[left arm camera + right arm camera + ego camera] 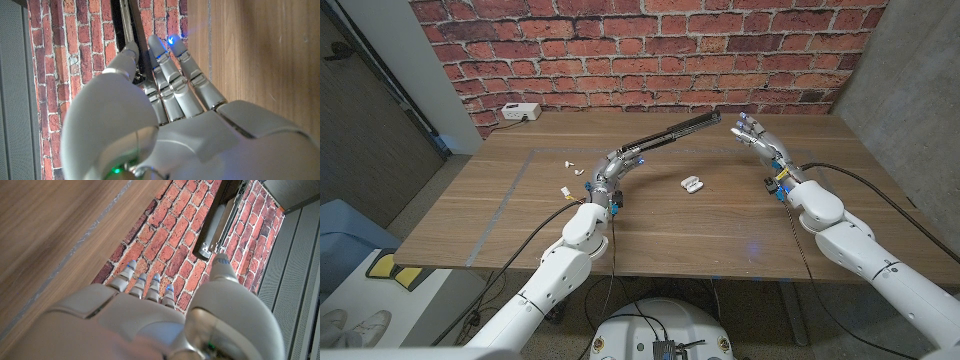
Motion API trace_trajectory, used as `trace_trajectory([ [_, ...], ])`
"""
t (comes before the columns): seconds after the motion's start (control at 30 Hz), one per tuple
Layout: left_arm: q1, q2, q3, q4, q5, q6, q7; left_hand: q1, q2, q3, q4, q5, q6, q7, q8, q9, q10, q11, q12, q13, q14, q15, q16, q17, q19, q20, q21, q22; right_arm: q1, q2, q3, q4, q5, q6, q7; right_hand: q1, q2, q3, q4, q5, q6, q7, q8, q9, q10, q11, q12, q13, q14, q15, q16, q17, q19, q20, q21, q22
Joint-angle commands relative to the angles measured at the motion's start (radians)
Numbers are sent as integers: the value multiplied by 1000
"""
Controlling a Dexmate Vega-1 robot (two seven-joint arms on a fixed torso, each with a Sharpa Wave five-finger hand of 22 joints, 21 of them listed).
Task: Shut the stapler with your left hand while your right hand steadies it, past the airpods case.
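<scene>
The stapler (pixel 672 133) is held swung open in a long line above the desk (pixel 520 210), beyond the airpods case (pixel 692 184). The left hand (pixel 620 165) grips its near end. The right hand (pixel 752 133) hovers spread just beside the far end. Closing seems not yet done.

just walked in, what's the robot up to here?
It's working on a long stapler held opened out above the table, past the white airpods case. The left hand grips the stapler's near end, fingers against it in the left wrist view. The right hand hovers by the far tip, fingers spread, not clearly touching. The stapler isn't shut yet. A few small white bits lie to the left.
</scene>
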Motion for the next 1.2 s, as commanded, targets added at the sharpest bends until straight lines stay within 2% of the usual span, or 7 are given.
trace_trajectory([
  [0.03,-17,11,0,6,-47,30,-18,30,44,50,46,5,28,-24,-6,1,84,-86,1,6,2,1,6,5,-5,-15,7,0,8,-14,-5,-21,-38,-3,-3,19,-2,7,-2,2,1,-5,4,5,7,-9,8,6,12,-58,4,3,10,4,2,2],
  [0.57,-33,35,10,7,-81,54,-60,23,47,45,50,2,22,-23,-18,-4,82,-83,-2,11,-2,1,7,8,-11,-12,15,0,8,-60,-11,-79,-136,-40,-34,59,-1,22,-6,2,-7,-16,3,5,0,5,4,10,9,-53,1,3,9,4,-1,1],
  [0.8,-24,35,5,2,-99,55,-56,21,49,42,50,-1,25,-21,-21,-5,86,-86,-2,11,-3,2,8,8,-11,-12,20,0,-17,-92,3,-130,-187,-60,-65,108,1,39,-12,3,2,-32,8,5,-6,-2,1,10,10,-46,0,2,9,-1,-2,1],
  [0.83,-24,35,5,1,-100,57,-55,21,49,41,50,-2,24,-20,-21,-6,86,-85,-2,11,-2,2,8,8,-12,-12,20,-1,-20,-93,6,-132,-190,-58,-68,117,1,42,-13,3,5,-37,10,5,-6,-8,0,10,11,-49,0,2,9,-4,-2,1],
  [0.87,-24,37,6,1,-103,59,-58,21,50,41,50,-2,24,-20,-22,-6,87,-84,-3,11,-1,1,9,8,-12,-12,21,-1,-22,-94,8,-135,-192,-56,-70,140,0,49,-10,2,19,-44,14,5,6,-44,4,10,11,-52,0,3,9,-8,-3,1],
  [0.9,-24,37,6,2,-107,61,-60,22,51,42,50,-2,23,-19,-23,-6,86,-84,-4,10,-2,1,8,8,-12,-12,21,-1,-25,-95,10,-139,-197,-56,-74,145,-1,50,-9,2,23,-44,16,5,9,-50,5,10,14,-54,2,3,9,-10,-3,1],
  [1.2,-37,33,15,21,-127,66,-87,24,50,39,47,-5,30,-16,-25,-8,94,-84,-3,11,0,1,11,10,-13,-12,28,-1,-25,-95,11,-148,-208,-59,-70,175,5,60,-5,2,59,-46,25,6,15,-35,7,12,19,-63,4,5,14,-8,-2,1],
])
